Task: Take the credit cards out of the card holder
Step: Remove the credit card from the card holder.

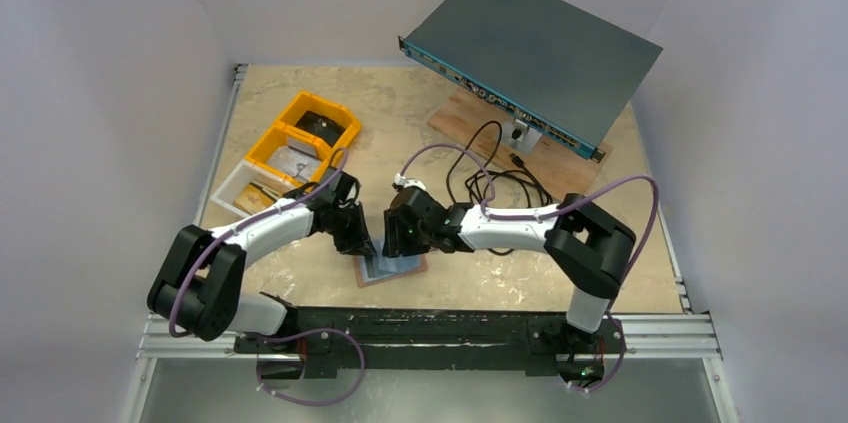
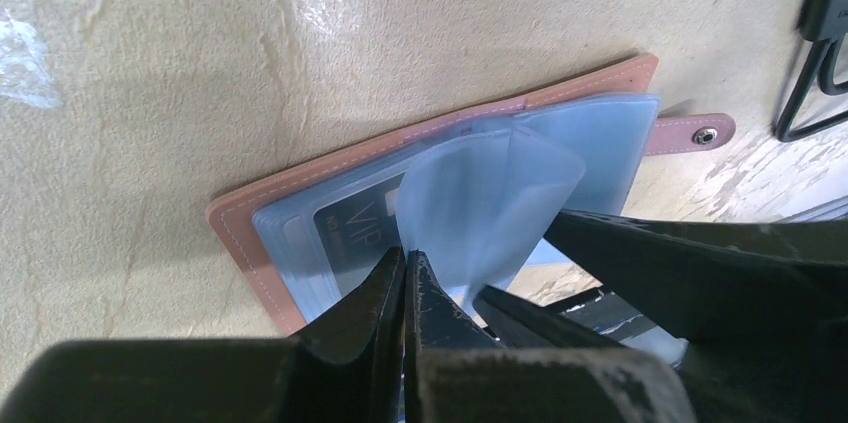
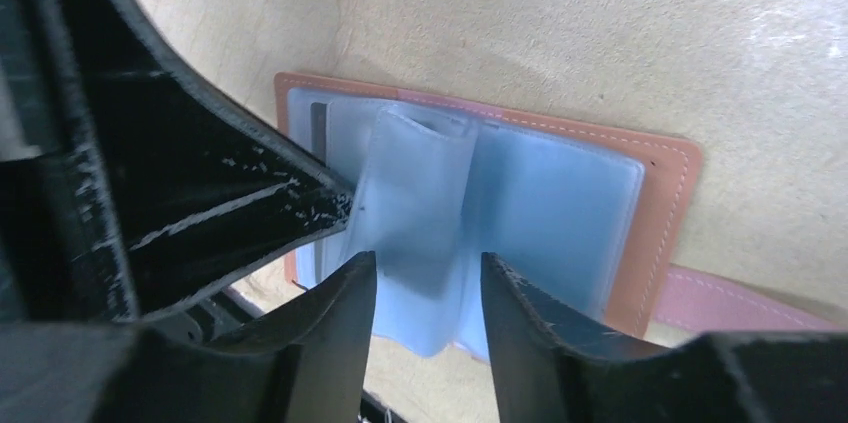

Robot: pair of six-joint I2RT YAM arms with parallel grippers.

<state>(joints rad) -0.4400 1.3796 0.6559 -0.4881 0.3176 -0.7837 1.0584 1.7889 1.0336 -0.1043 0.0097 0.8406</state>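
- We are working on the card holder (image 2: 238,243), which is lying open and flat on the table (image 1: 560,278), at the lower middle of the top view between the two grippers.
- Its snap strap (image 2: 700,131) is pointing toward the right edge of the left wrist frame.
- The left gripper (image 2: 405,258) is closed tight, with its tips at the near edge of a lifted, cloudy sleeve (image 2: 490,198). We cannot tell whether a leaf is pinched between them.
- The right gripper (image 3: 428,268) is standing part-way open, its fingers straddling that bowed sleeve without clamping it.
- One of the credit cards (image 2: 345,233), a dark one, is showing through the pocket at the left of the left wrist frame. We are not making out any others.
- We are judging that the step goes best with one arm pinning the leather cover while the other nips only the card's exposed edge. The card should then slide out along the pocket mouth, so the whole holder is not lifted.
- The sleeve looks floppy, so a loose pinch is probably going to slip off it.
- For room, open tabletop is showing to the lower right of the holder in the top view, and the table's near edge is running just below it.
- The black cables (image 1: 490,178) and yellow bins (image 1: 300,133) are sitting higher in the frame, well apart.
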